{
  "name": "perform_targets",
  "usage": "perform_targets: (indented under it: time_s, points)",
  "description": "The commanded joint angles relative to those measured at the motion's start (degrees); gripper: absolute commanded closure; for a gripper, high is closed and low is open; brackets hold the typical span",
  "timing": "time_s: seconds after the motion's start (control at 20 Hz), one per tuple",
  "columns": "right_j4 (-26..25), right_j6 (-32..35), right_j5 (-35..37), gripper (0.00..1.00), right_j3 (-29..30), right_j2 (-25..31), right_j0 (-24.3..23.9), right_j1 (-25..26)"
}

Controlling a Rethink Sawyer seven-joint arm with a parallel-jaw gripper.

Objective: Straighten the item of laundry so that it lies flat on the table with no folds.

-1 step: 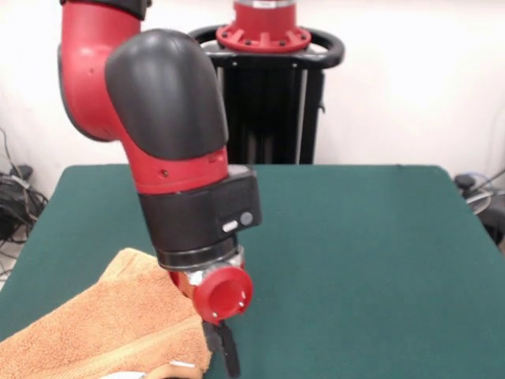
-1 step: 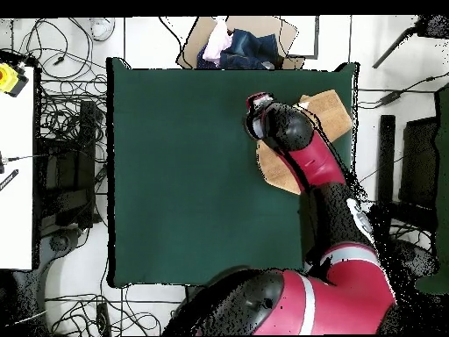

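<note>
- Front view: towel (image 1: 102,328) bunched at lower-left corner of table (image 1: 363,260), rumpled, w/ a raised fold along its upper edge; runs off bottom edge of frame.
- Same view: small white tag (image 1: 183,364) at towel's lower right edge, just beside claw.
- Arm (image 1: 170,134) comes down over towel's right edge; red round cap (image 1: 224,294) on wrist faces camera.
- Claw (image 1: 225,347): dark fingers (image 1: 230,349) hang below wrist at towel's edge, tips just inside frame bottom. Not pinching cloth, but cannot tell whether released or clenched; touching towel or not also unclear.
- Overhead view: towel (image 2: 329,118) sits at table's (image 2: 193,175) upper-right corner, tilted, one corner at or just past table edge. Arm (image 2: 311,162) covers its middle, so only two patches show either side.
- Overhead hides claw entirely under wrist; no tag visible there.
- Overhead only: cardboard box w/ clothes (image 2: 237,44) beyond table's top edge, cables (image 2: 66,105) on floor at left.
- Front only: black pedestal (image 1: 272,95) behind table.
</note>
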Motion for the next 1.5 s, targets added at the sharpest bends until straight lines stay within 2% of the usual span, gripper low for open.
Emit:
perform_targets:
  time_s: [0.05, 0.3, 0.75, 0.85, 1.1, 1.25, 1.5]
  points:
    - [3.3, 14.7, -4.9, 0.00, 4.3, 4.4, 2.6, 4.0]
    - [3.4, 14.4, -6.1, 0.00, 3.1, 3.7, 3.0, 5.7]
    - [3.3, 14.2, -5.3, 0.00, 3.0, 2.0, 3.6, 5.7]
    - [3.3, 14.7, -3.3, 0.00, 4.2, 0.4, 4.2, 3.7]
    - [0.9, 14.6, 7.7, 0.00, 8.8, -6.6, 5.2, -5.5]
    - [-0.6, 11.7, 10.2, 0.00, 11.2, -7.5, 3.4, -7.7]
    - [-2.4, 8.3, 10.5, 0.00, 13.9, -8.5, 1.3, -9.4]
